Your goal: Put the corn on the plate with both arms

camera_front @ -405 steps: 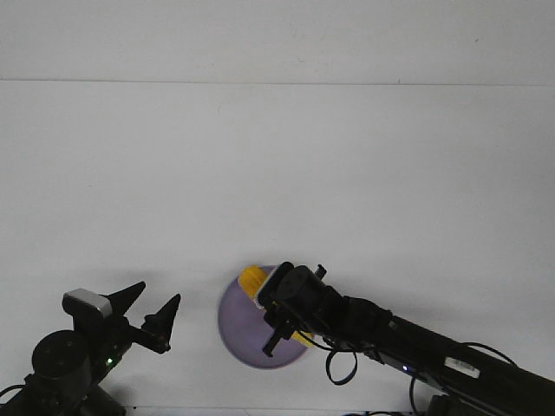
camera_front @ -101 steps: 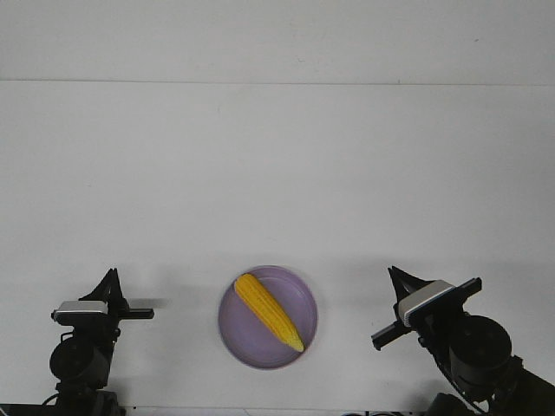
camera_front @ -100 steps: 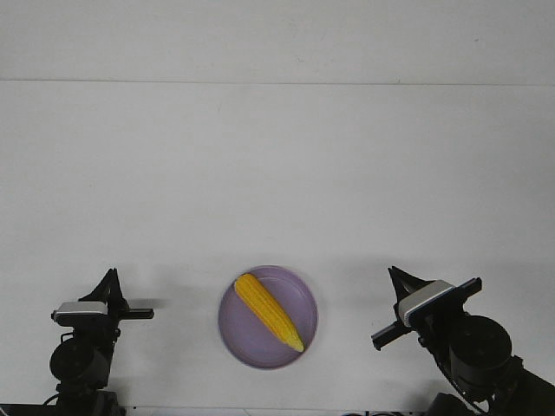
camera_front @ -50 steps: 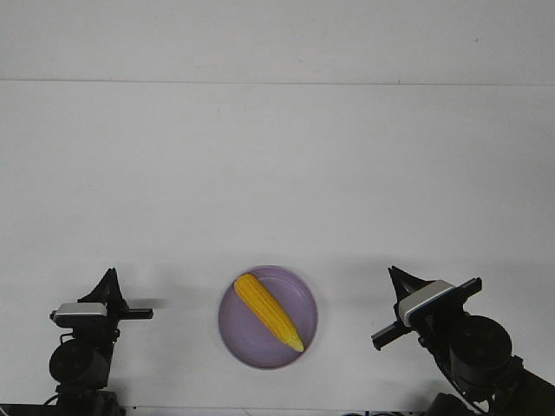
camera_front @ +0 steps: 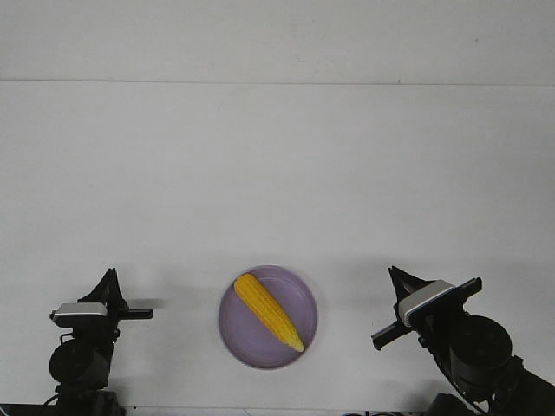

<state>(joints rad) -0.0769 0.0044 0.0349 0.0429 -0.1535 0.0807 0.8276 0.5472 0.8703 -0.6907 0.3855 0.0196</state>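
The corn lies diagonally inside the plate, blunt end far left, pointed tip near right. The lavender plate sits at the front middle of the table. My left gripper is drawn back at the front left, well to the left of the plate. Its fingers show as one closed point and it holds nothing. My right gripper is drawn back at the front right, well to the right of the plate. It also shows as one closed point and is empty.
The white table stretches away to a white wall at the back. Both arm bases stand at the front corners, on either side of the plate.
Earlier my right gripper was over the plate with the corn; it has since let go and pulled back to the front right. The left gripper has closed. Nothing on the table moved in the last second.
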